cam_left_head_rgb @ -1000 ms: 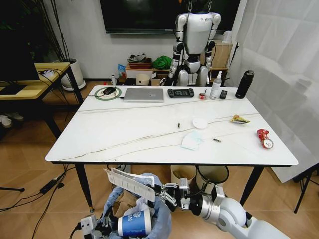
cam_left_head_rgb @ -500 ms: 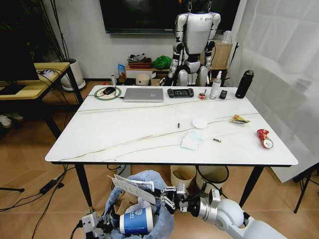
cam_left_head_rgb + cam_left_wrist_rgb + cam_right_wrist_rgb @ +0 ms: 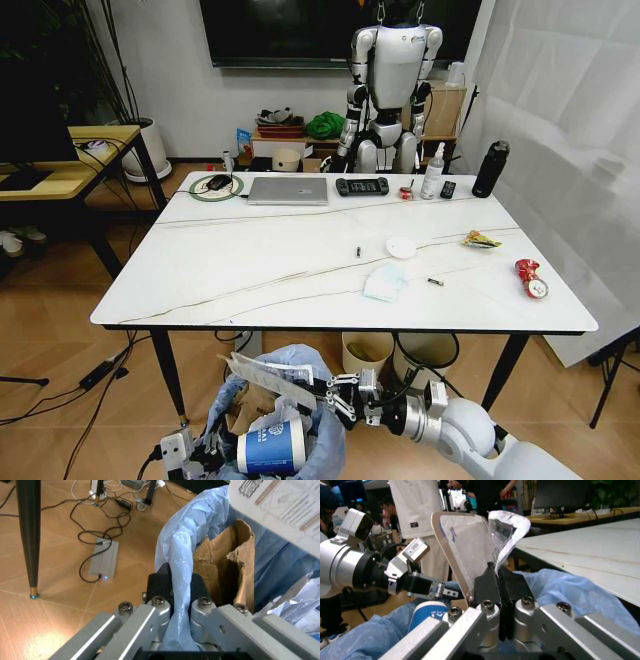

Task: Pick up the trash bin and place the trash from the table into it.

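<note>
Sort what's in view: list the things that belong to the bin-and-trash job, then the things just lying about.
Job: trash bin, held by left gripper; flat wrapper in right gripper; table; tissue, paper lid, red can.

Lying about: laptop, game controller, black bottle.

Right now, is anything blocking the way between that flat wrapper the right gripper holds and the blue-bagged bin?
Nothing visible blocks it. The right gripper is shut on the flat wrapper, which hangs directly over the trash bin. The left gripper clamps the bin's bag rim. A paper cup and cardboard already lie inside.
</note>
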You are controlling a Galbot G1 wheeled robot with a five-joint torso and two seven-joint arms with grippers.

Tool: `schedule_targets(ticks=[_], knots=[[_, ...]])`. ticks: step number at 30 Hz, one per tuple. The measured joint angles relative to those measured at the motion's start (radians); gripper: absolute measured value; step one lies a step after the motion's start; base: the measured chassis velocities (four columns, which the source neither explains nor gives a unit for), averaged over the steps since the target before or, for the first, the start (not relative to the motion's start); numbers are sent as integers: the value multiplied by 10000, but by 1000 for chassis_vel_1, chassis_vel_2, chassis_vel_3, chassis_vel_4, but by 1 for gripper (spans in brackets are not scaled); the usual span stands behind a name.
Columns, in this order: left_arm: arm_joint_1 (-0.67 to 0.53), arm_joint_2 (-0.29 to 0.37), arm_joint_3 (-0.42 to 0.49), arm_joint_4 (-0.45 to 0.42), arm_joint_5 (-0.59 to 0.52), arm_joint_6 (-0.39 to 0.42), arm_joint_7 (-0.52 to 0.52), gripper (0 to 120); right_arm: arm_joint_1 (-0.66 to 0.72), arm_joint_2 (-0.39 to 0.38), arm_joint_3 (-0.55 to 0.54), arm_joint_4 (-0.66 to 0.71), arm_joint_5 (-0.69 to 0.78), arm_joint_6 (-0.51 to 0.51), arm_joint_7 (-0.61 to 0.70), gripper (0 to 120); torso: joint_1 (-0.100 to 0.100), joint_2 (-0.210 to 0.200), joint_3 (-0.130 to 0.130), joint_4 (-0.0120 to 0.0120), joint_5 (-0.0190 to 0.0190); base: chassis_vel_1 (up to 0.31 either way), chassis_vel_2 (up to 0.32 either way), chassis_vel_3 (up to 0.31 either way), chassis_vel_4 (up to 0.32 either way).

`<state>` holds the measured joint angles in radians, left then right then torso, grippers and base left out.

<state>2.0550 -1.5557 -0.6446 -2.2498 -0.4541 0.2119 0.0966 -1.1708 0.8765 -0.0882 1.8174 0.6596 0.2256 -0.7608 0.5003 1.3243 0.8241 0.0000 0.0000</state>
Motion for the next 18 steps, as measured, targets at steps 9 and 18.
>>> schedule_targets(ticks=[9, 18], knots=[[-20, 0, 12, -11, -6, -3, 1, 0, -166, -28, 1, 0, -253, 57, -118, 0, 0, 1, 0, 0, 0, 0, 0, 0, 0], [-42, -23, 11, -61, -27, -3, -1, 0, -242, -43, -25, -36, -408, 163, -148, 0, 0, 3, 0, 0, 0, 0, 0, 0, 0]])
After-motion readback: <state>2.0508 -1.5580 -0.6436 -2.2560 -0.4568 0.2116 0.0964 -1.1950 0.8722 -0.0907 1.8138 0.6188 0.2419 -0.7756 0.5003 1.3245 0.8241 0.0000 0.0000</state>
